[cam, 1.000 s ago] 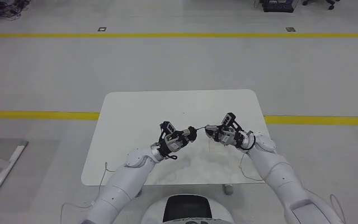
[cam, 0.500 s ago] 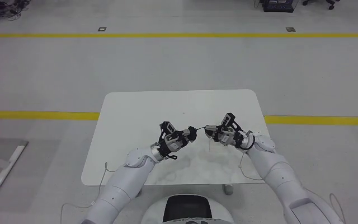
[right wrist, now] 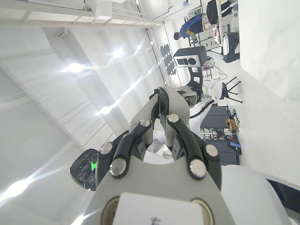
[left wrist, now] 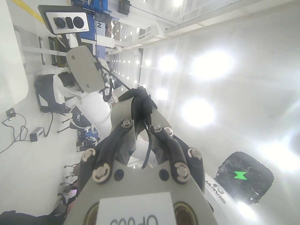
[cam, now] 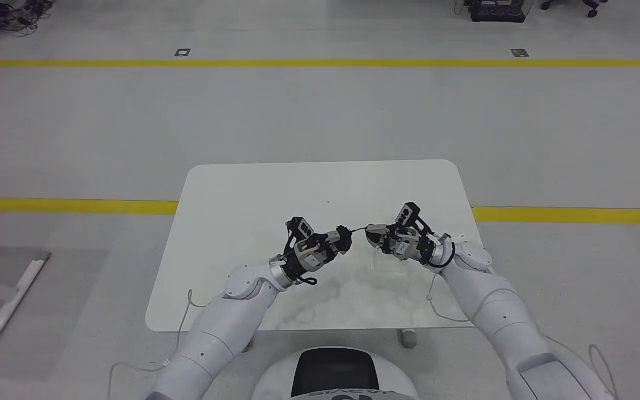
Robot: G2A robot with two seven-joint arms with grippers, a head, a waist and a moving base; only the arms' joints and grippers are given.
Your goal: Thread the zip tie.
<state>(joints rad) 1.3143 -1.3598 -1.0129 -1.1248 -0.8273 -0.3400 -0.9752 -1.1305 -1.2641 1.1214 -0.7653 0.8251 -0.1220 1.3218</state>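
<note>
Now raised above the desk [cam: 250, 200], toward its near edge and right of the middle: left tool [cam: 341, 238] and right tool [cam: 372, 233], tips facing and close together. Left tool clenched on the zip tie [cam: 355, 228], with a dark strand trailing back between its fingers in the left wrist view. Right tool clenched too, pads pressed together at the tie's other end. Zip tie stretched as a thin line between both tips, clear of the desk surface.

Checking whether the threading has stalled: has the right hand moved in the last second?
No. In the top view the right hand keeps its spot against the table's edge beside it, zip tie stretched to the left hand.
</note>
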